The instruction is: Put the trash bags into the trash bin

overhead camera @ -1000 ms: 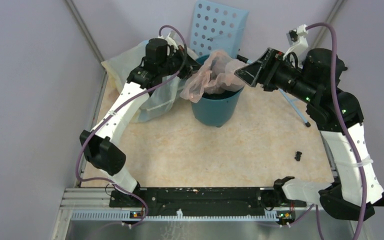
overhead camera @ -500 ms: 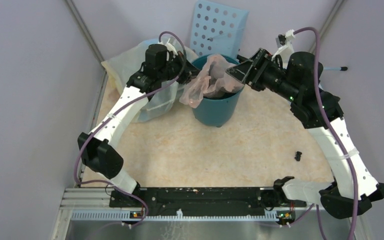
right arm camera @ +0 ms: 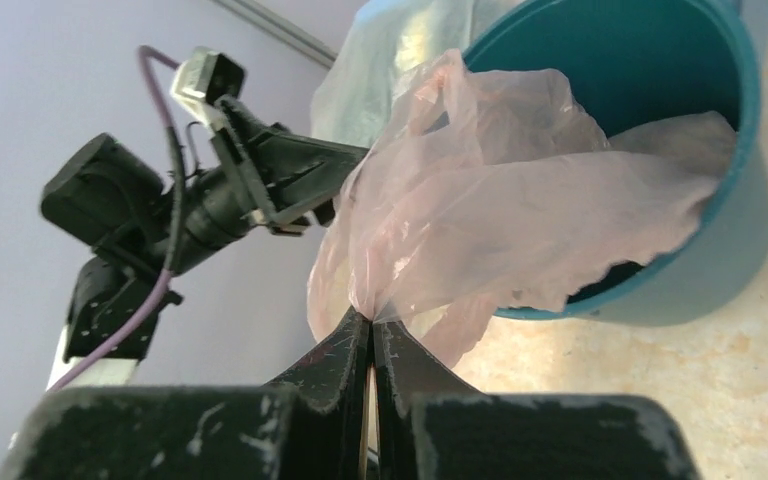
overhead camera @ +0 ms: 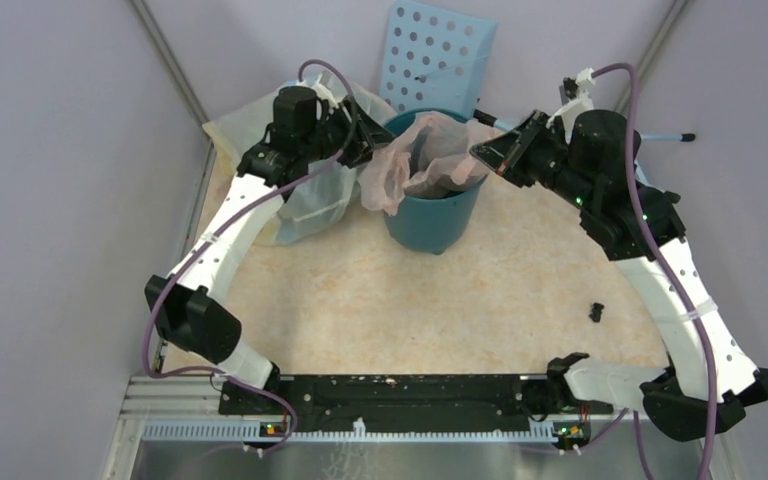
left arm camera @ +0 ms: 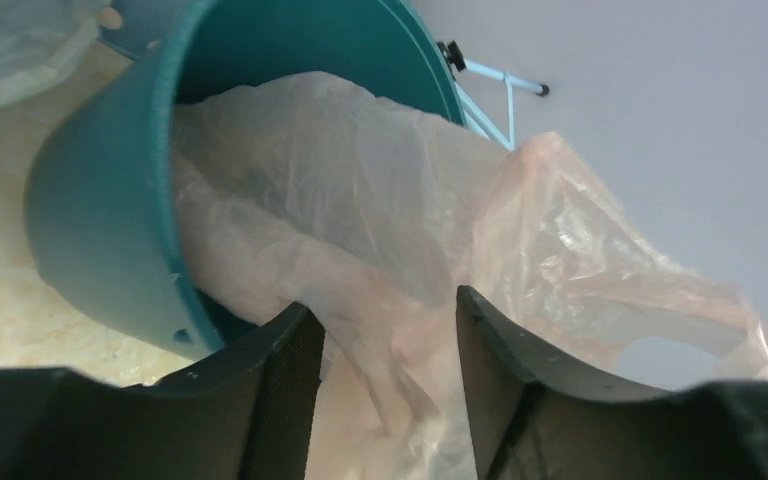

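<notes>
The teal trash bin point(overhead camera: 438, 222) stands at the back middle of the table. The pale-pink trash bag point(overhead camera: 422, 158) lies partly inside it and spills over the left rim. My left gripper point(overhead camera: 364, 142) is just left of the bin and open. In the left wrist view its fingers point(left arm camera: 290, 385) stand apart, with loose folds of the bag point(left arm camera: 380, 230) between them, beside the bin point(left arm camera: 100, 220). My right gripper point(overhead camera: 481, 155) is at the bin's right rim. In the right wrist view it point(right arm camera: 370, 325) is shut on a pinched fold of the bag point(right arm camera: 500, 200) above the bin point(right arm camera: 720, 250).
A bulging yellowish-clear sack point(overhead camera: 312, 205) lies under the left arm at the back left. A light-blue panel with round holes point(overhead camera: 435, 55) leans on the back wall. A thin light-blue rod point(overhead camera: 592, 218) runs behind the right arm. A small black piece point(overhead camera: 596, 311) lies at the right.
My left gripper has opened, let go of the bag and drawn back a little to the left. My right gripper has moved to the bin's rim and shut on the bag.
</notes>
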Robot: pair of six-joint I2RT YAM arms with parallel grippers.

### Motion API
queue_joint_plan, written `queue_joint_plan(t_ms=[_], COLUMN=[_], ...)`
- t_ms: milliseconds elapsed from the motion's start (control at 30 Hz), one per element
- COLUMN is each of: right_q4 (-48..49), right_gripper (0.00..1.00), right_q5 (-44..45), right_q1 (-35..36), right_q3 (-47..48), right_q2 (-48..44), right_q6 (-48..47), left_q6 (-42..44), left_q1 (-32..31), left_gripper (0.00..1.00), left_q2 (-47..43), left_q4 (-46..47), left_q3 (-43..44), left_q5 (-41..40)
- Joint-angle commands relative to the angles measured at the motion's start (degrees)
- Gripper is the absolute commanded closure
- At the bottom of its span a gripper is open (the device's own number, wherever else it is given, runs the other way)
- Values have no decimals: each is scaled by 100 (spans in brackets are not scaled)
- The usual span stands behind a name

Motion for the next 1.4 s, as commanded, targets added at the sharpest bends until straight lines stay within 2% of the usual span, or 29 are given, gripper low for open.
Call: queue_joint_plan(t_ms=[0, 100, 233, 367, 500, 633, 733, 867, 933, 1067, 1233, 1300, 1367], right_q4=[-276, -112, -12, -40, -36, -8, -12, -48, -53, -56, -111, -163, -209], right_gripper=[100, 100, 100, 100, 100, 100, 100, 100, 100, 100, 100, 100, 100], right_q5=[370, 188, -25, -7, -150, -259, -307, -307, -302, -304, -265, -187, -88], right_q1=[-2, -8, -7, -11, -11, -9, -3, -8, -6, -6, -9, -12, -9], right_q3=[-40, -159, -107, -91, -95, -125, -121, -152, -163, -216, -175, -159, -169], right_q2=[-279, -277, -149, -99, -81, -36, 5, -17, -40, -56, -74, -89, -121], right_q6=[-146, -147, -153, -222, -274, -275, -298, -367, -399, -418, -537, -614, -684], left_q6=[441, 696, 656, 390, 435, 374, 196, -94, -275, -349, -120, -52, -1], left_q1=[197, 239, 236, 225, 23, -272, -716, -1625, -1849, -1957, -1954, -1930, -1881], left_gripper=[31, 10, 1, 1, 1, 1, 1, 1, 1, 1, 1, 8, 22], left_q2=[-615, -958, -1511, -2162, -2574, -2757, -2654, -2294, -2145, -1984, -1723, -1724, -1725], left_q4=[-351, -712, -790, -857, -1775, -2201, -2137, -2207, -2270, -1830, -1605, -1465, -1372], left_q3=[315, 304, -70, -681, -672, -665, -710, -527, -501, -799, -643, -675, -717], left_q5=[-427, -704, -684, -640, -1239, -1652, -1834, -2838, -3127, -3336, -3916, -4054, -4107])
